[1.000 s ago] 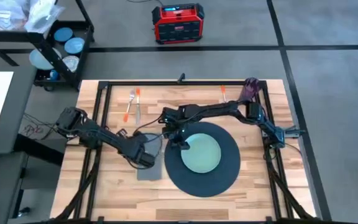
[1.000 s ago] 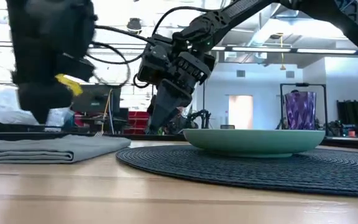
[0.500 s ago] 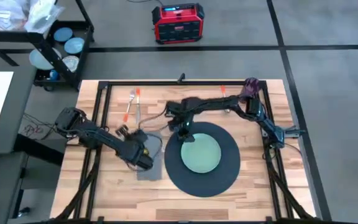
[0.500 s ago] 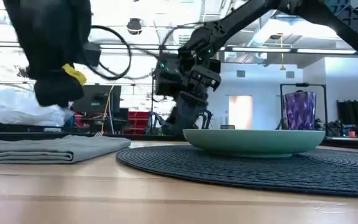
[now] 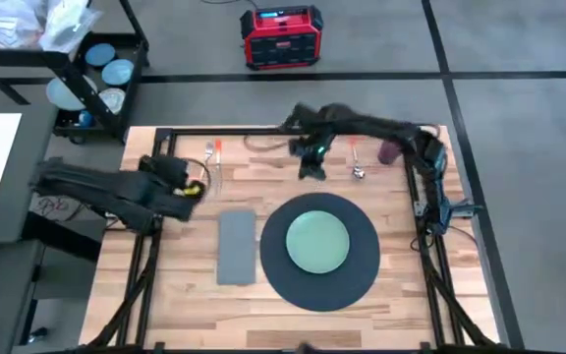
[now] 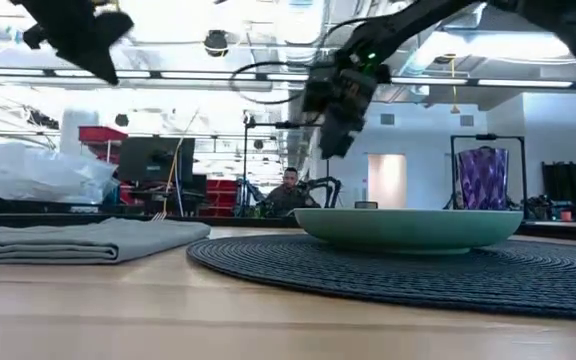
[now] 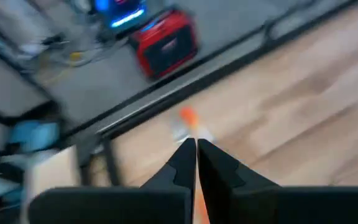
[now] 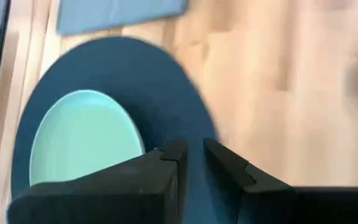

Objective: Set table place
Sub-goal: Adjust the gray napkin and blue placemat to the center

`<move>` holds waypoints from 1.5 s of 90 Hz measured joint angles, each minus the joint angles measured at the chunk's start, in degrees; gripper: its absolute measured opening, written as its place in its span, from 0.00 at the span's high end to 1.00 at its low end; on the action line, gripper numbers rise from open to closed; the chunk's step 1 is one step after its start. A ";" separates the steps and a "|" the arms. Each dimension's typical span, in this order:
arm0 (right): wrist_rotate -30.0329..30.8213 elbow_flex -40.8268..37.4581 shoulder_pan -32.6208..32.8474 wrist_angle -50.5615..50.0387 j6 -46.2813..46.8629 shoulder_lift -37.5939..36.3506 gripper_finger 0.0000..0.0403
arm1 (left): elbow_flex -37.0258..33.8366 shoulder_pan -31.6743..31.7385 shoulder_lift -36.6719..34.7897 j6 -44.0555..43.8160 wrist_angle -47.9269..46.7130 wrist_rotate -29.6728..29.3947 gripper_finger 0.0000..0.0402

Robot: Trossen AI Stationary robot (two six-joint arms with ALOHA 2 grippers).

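While the plate [image 5: 316, 242] sits on the mat [image 5: 362, 271], both arms' fingers [image 7: 185, 163] [image 8: 178, 154] hover empty — left clenched, right slightly parted.

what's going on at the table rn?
Two-arm robot is partway through laying a place setting. The pale green plate sits on the dark round mat, with the grey napkin flat beside it. The left gripper is near the orange-handled cutlery at the far-left side, fingers shut. The right gripper hovers beyond the mat, slightly open and empty. One utensil and the purple cup sit at the far right.
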 joint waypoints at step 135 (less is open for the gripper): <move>8.73 -34.21 -14.63 7.20 8.96 -41.48 0.90 | -17.13 51.37 4.28 38.52 40.75 63.52 1.00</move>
